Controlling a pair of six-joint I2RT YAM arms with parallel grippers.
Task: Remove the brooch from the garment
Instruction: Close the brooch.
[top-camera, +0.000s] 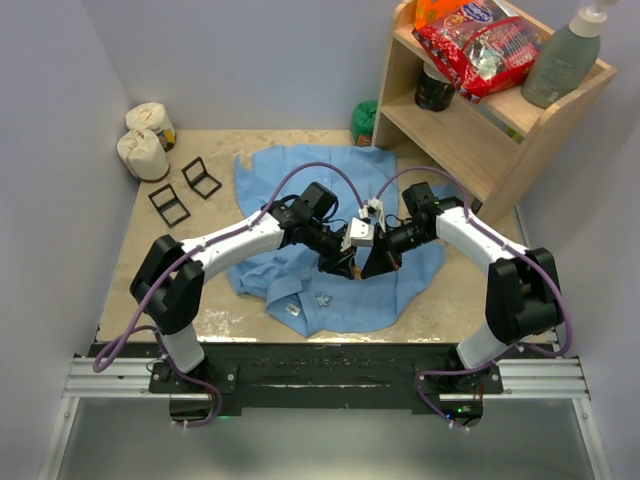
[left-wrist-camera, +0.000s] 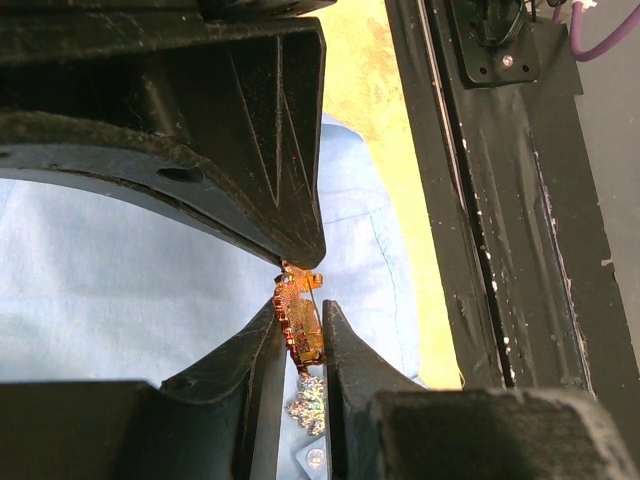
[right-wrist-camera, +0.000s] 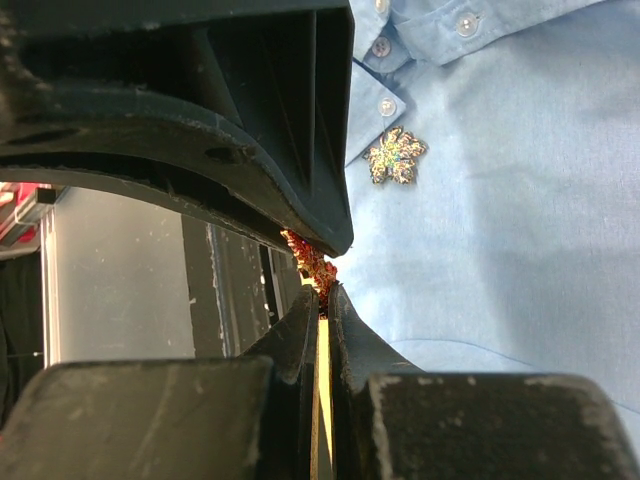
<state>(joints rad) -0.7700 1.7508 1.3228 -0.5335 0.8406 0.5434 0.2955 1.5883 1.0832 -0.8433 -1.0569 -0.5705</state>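
The light-blue shirt (top-camera: 300, 180) lies spread on the table; it also shows in the left wrist view (left-wrist-camera: 120, 280) and the right wrist view (right-wrist-camera: 500, 200). Both grippers meet above its front part. My left gripper (top-camera: 340, 262) (left-wrist-camera: 300, 312) is shut on a red-gold brooch (left-wrist-camera: 298, 318), held edge-on between its fingertips. My right gripper (top-camera: 376, 262) (right-wrist-camera: 322, 292) is shut on the other edge of the same brooch (right-wrist-camera: 312, 262). A second, iridescent leaf-shaped brooch (top-camera: 323, 298) (left-wrist-camera: 310, 405) (right-wrist-camera: 395, 157) sits on the shirt beside the buttoned collar.
A wooden shelf (top-camera: 470, 130) at the back right holds a red snack bag (top-camera: 480, 45), a grey-green bottle (top-camera: 565, 55) and a dark jar (top-camera: 433, 88). A green can (top-camera: 365, 122) stands behind the shirt. Two white rolls (top-camera: 145, 140) and two black frames (top-camera: 185, 190) lie at the left.
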